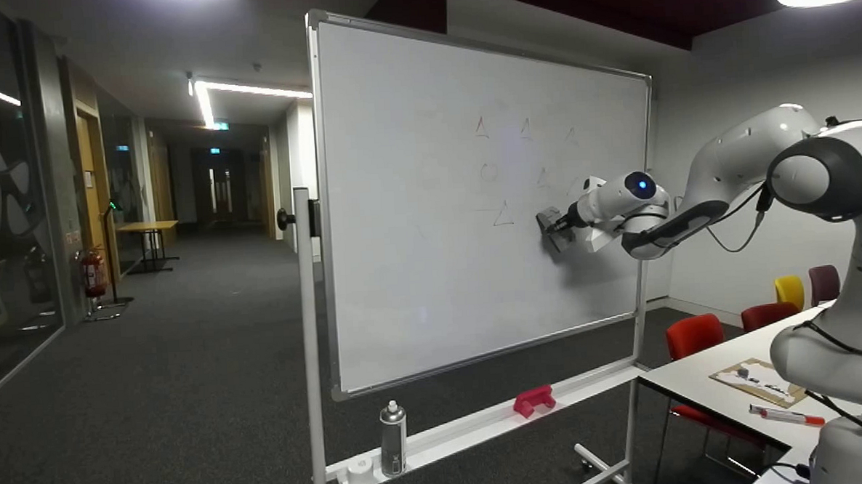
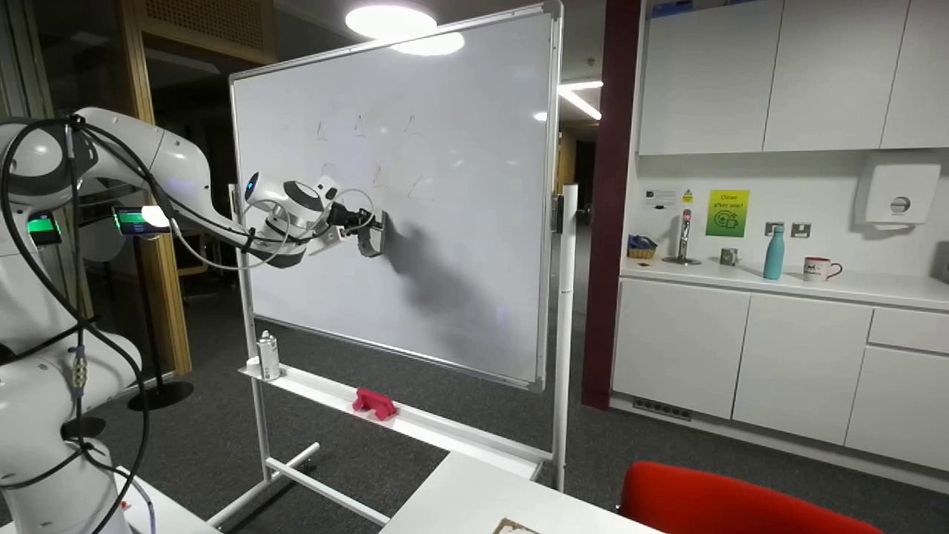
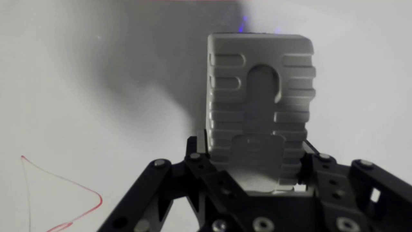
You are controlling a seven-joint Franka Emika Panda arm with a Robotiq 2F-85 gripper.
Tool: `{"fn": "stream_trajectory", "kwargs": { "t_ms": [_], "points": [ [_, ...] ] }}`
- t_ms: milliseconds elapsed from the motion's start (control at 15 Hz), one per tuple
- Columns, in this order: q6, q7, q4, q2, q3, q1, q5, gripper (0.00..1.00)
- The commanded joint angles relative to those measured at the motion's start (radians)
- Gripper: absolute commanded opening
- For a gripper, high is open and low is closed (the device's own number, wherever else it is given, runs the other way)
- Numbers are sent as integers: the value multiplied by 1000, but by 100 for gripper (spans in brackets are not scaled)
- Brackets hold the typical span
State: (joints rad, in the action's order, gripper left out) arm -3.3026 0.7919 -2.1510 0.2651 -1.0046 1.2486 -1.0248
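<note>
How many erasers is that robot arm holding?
1: the grey eraser, gripped by its sides in the end effector, on or close to the whiteboard. No second one shows in the grip; its board-facing side is hidden.

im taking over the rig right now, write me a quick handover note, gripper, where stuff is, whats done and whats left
Gripper: closed on the sides of the gray eraser.
Things: the eraser is up at the whiteboard; whether its face presses on the surface is hard to tell. Below, the spray can and a red piece are on the tray.
Done: eraser in grip and at the board. Whether anything has been wiped can't be told.
Left: drawn triangles and a circle are on the board; the eraser is not set down.
</note>
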Motion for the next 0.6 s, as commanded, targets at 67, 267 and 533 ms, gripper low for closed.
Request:
{"fn": "stream_trajectory", "kwargs": {
  "t_ms": [67,267,533],
  "points": [
    [-54,-8,18,1,-32,39,1,35],
    [-40,-1,2,0,-14,17,0,60],
    [-139,-13,25,26,-46,90,8,35]
  ]
}}
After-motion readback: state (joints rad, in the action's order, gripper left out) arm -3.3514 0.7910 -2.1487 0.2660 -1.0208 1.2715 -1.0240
